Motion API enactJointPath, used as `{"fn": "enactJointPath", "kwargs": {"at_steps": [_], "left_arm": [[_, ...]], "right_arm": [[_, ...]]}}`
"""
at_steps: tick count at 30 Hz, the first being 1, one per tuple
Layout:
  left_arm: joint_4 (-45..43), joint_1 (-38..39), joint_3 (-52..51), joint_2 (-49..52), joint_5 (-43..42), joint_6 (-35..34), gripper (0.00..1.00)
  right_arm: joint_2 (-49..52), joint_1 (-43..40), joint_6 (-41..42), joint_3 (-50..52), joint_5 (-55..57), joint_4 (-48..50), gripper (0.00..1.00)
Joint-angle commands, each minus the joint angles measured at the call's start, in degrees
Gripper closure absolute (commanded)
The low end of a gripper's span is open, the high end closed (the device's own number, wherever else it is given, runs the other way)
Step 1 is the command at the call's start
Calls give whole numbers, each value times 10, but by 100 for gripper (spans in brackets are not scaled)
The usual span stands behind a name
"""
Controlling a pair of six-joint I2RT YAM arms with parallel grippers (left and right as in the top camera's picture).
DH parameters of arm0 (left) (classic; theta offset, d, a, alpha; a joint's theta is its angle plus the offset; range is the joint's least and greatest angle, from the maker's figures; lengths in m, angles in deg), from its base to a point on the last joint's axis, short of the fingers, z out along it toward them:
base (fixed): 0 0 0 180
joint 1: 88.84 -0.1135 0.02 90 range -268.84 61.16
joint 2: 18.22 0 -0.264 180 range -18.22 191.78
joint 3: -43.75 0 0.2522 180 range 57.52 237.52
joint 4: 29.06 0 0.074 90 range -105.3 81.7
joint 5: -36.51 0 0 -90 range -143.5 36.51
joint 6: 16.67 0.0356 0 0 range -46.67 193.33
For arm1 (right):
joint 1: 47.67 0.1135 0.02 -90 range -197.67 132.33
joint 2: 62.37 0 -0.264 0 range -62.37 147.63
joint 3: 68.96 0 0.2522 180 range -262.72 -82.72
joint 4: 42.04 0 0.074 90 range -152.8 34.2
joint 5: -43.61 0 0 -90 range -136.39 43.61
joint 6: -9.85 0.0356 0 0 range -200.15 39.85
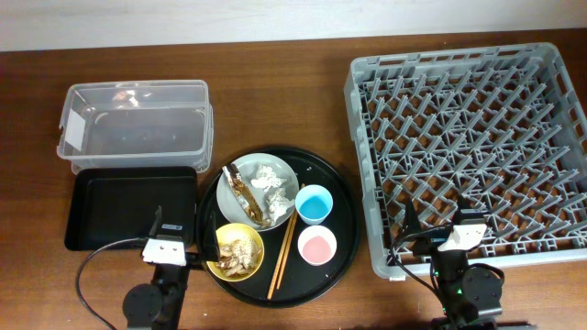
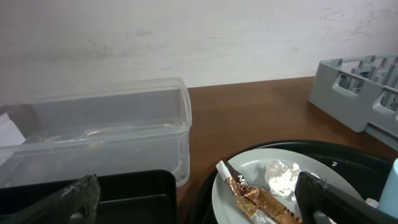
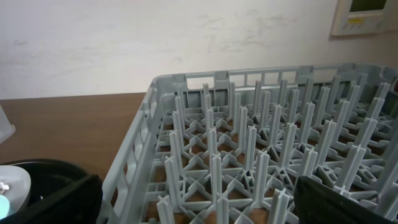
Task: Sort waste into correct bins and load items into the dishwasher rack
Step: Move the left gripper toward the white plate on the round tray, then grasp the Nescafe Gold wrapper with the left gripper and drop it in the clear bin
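On the round black tray, the pale grey-green plate (image 1: 240, 174) holds crumpled white tissue (image 1: 268, 177) and a gold-brown wrapper (image 1: 246, 197). The yellow bowl (image 1: 223, 240) holds brownish food scraps (image 1: 238, 250). The blue cup (image 1: 313, 203), pink cup (image 1: 317, 246) and chopsticks (image 1: 284, 246) sit beside them. The clear tub (image 1: 133, 119) and black rectangular tray (image 1: 128, 206) are at the left. The grey rack (image 1: 472, 151) is at the right. My left gripper (image 1: 183, 234) is open between the black tray and bowl. My right gripper (image 1: 436, 220) is open over the rack's front edge.
The round black tray (image 1: 341, 229) lies between bins and rack. The left wrist view shows the tub (image 2: 93, 137), black tray (image 2: 124, 193), plate (image 2: 249, 167), tissue (image 2: 281, 174), wrapper (image 2: 261, 202) and my open fingers (image 2: 199, 205). The right wrist view shows rack pegs (image 3: 249, 143) between open fingers (image 3: 199, 202).
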Motion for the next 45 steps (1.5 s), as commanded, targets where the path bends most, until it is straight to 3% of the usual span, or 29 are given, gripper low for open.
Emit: {"fn": "enactJointPath", "kwargs": {"at_steps": [1, 7, 10, 17, 20, 24, 29, 38, 40, 45], "left_arm": [[0, -1, -4, -5, 0, -2, 1], [99, -1, 63, 17, 0, -28, 1], [171, -1, 139, 70, 0, -28, 1], [298, -1, 366, 322, -21, -28, 1], [399, -1, 476, 445, -46, -28, 1], [514, -1, 570, 557, -76, -28, 1], [448, 1, 572, 621, -116, -28, 1], [348, 81, 572, 873, -92, -69, 3], [324, 95, 572, 922, -93, -71, 8], [294, 126, 572, 989, -66, -74, 11]], "right_arm": [[-2, -3, 4, 4, -29, -2, 1], [30, -3, 4, -59, -27, -65, 1], [103, -3, 8, -142, -27, -124, 1], [362, -3, 21, -424, -27, -351, 1], [450, -3, 21, -536, -28, -468, 1], [511, -3, 21, -621, -30, -571, 1], [512, -3, 21, -623, -30, -588, 1], [512, -3, 21, -623, -30, -596, 1], [512, -3, 21, -623, -30, -596, 1], [512, -3, 21, -623, -30, -596, 1]]}}
